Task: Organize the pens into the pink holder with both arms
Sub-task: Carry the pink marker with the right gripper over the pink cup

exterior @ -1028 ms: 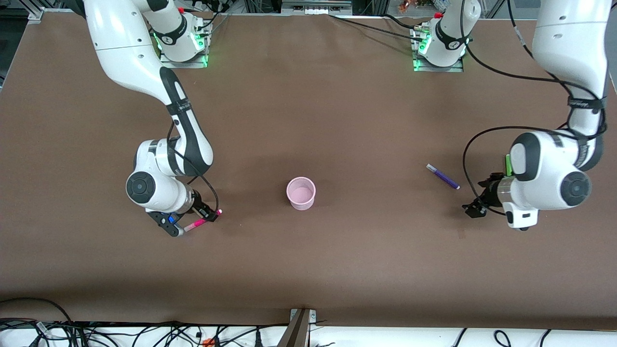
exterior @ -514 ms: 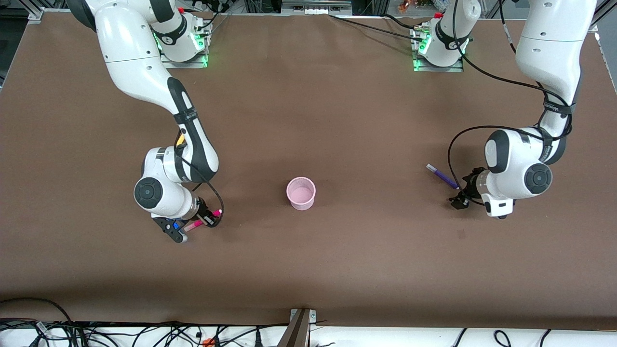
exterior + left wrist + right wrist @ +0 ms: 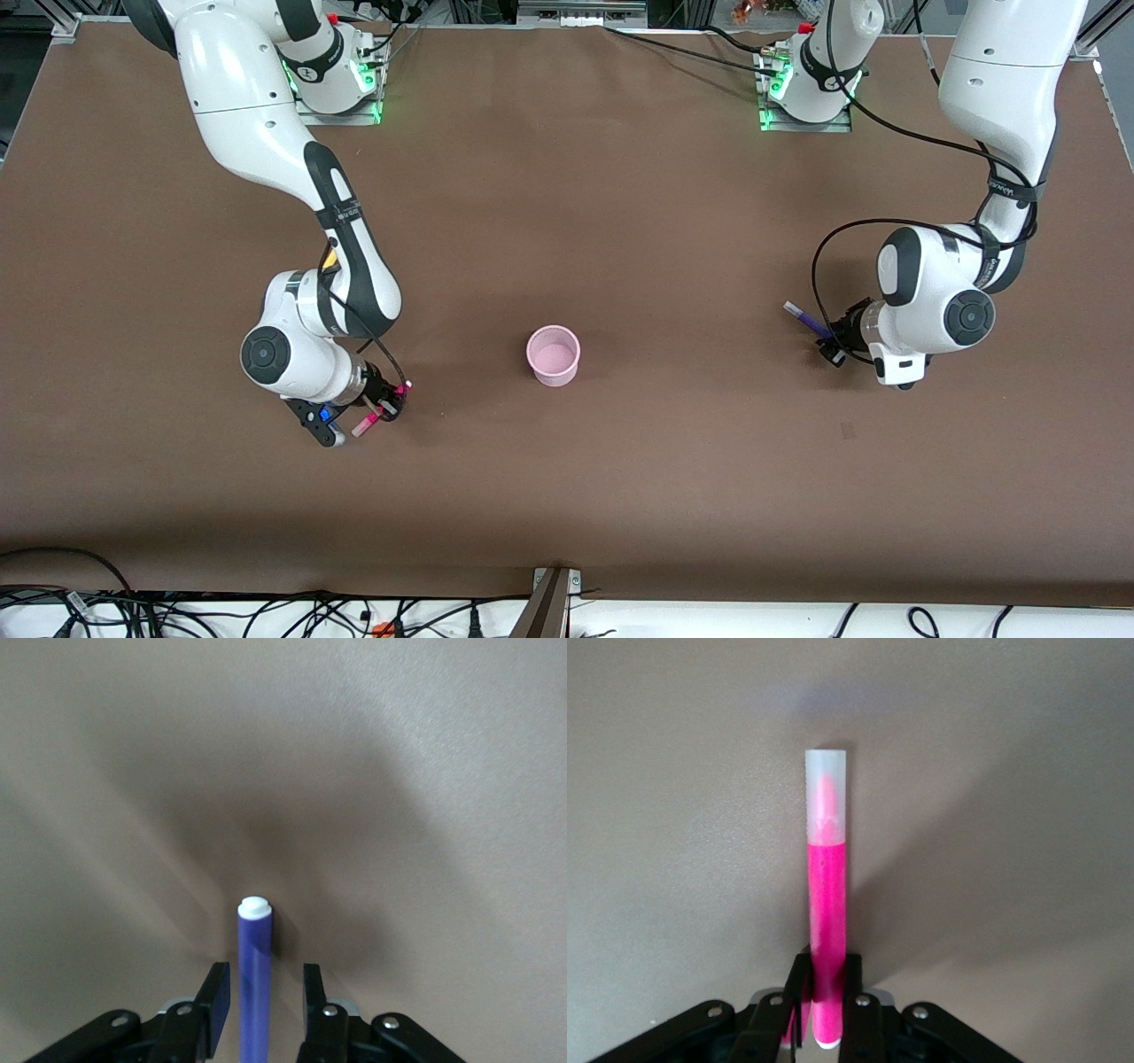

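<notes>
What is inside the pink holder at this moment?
The pink holder shows only its pale bottom, no pen inside. The part of its floor just inside the rim nearest the front camera is covered by that wall.

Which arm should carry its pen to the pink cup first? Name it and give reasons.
Right. The right claw is shut on the magenta pen; the left claw straddles the purple pen with gaps showing. The pink cup stands between them.

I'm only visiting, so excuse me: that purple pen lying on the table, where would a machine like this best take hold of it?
Probably around the middle of its barrel, coming straight down from above. The purple pen lies flat on the table, slim and round, so only its two long sides are free for pinching. The left gripper is placed just so, its jaws standing either side of the barrel, not yet clamped.
</notes>
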Motion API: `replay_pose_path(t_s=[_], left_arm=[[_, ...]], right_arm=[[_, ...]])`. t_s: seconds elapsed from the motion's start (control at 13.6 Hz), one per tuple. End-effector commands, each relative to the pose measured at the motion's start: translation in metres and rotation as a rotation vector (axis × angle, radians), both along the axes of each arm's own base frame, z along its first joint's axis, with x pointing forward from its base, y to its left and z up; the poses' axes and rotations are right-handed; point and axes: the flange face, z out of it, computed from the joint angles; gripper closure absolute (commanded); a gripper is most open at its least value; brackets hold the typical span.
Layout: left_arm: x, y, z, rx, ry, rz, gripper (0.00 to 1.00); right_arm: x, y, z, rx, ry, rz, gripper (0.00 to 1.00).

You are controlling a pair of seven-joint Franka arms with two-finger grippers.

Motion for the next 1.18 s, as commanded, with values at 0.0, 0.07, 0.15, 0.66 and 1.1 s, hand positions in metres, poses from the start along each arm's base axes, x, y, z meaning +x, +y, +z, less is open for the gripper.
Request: replay_pose_path(t_s=[0.0, 0.07, 0.15, 0.66, 1.1], left_arm=[[-0.009, 0.000, 0.004, -0.006, -0.004, -0.004, 0.59], [-0.010, 0.001, 0.002, -0.006, 0.001, -0.004, 0.59], [-0.013, 0.002, -0.001, -0.005, 0.007, -0.004, 0.59], [-0.014, 0.002, -0.007, 0.007, 0.014, -0.019, 0.96], [-0.002, 0.000, 0.025, 0.005, -0.037, -0.021, 1.00]], right_arm=[[-0.004, 0.018, 0.008, 0.041, 0.038, 0.013, 1.00], [-0.008, 0.032, 0.022, 0.066, 0.066, 0.023, 1.00], [-0.012, 0.039, 0.037, 0.100, 0.119, 0.024, 1.00], [-0.022, 0.094, 0.122, 0.679, 0.381, -0.251, 1.00], [-0.031, 0.168, 0.103, 0.973, 0.498, -0.495, 1.00]])
